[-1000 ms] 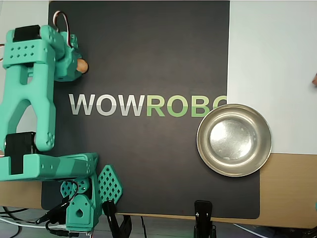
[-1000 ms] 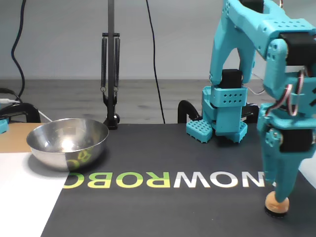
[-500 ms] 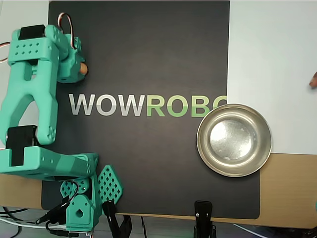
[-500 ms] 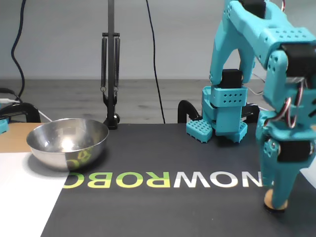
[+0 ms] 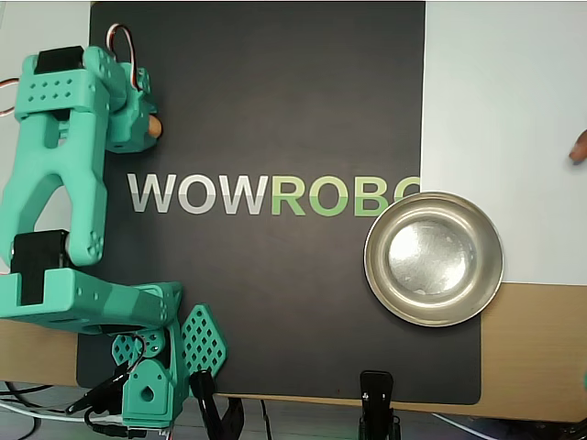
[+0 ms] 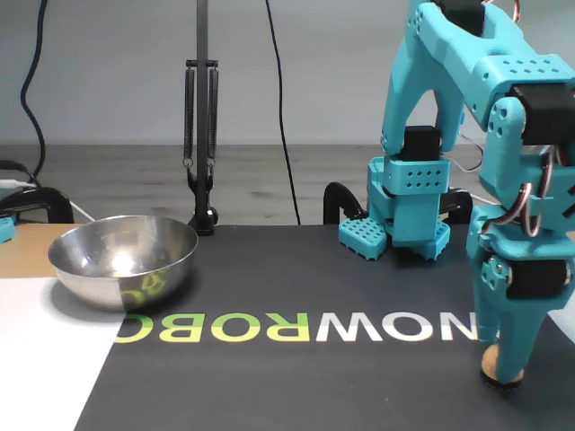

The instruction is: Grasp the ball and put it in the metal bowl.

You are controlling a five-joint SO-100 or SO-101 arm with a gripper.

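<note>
I have the big black rectangular mat [image 5: 275,110] with the WOWROBO lettering under everything, and my turquoise 3D-printed arm [image 6: 503,135] stands over its far corner, well apart from the target. The round shiny steel bowl [image 5: 434,258] sits empty at the opposite edge of the mat in the overhead view, at the left in the fixed view [image 6: 123,259].

The turquoise two-finger gripper [image 6: 503,364] points down with its tips at the mat. The small tan wooden ball [image 6: 492,362] rests on the mat at those tips; in the overhead view only a sliver of it [image 5: 155,127] peeks out beside the wrist. A finger covers most of it, and I cannot tell whether the fingers are pinching it or only flanking it.

My worry: a smooth sphere gripped off-centre could squirt out and roll off the mat. If I lift before the pinch is firm, it may drop during the long swing across to the bowl.
</note>
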